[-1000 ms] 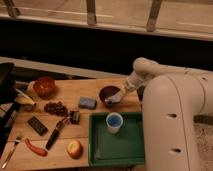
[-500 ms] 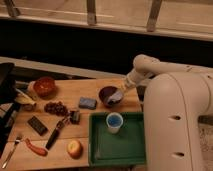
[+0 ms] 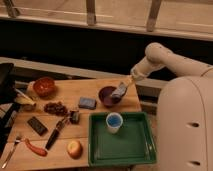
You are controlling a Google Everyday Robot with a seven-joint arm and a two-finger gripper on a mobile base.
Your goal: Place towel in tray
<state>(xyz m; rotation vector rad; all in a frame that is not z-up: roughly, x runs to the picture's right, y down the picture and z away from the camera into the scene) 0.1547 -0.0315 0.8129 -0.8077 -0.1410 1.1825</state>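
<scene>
The towel (image 3: 86,103) is a small pale cloth held in my gripper, above a dark purple bowl (image 3: 106,96). The green tray (image 3: 131,150) sits at the table's front right with a blue cup (image 3: 114,121) standing in its back part. My gripper (image 3: 120,90) hangs over the right rim of the purple bowl, behind the tray. It holds the towel.
On the table's left stand a red bowl (image 3: 44,86), grapes (image 3: 55,107), a black block (image 3: 37,125), a knife (image 3: 55,134), a red chili (image 3: 35,148), a fork (image 3: 10,152) and an apple (image 3: 74,148). My white body (image 3: 185,125) stands right of the tray.
My arm's elbow has risen a little. The gripper has risen from the purple bowl. The towel has risen with it; the tray has not moved.
</scene>
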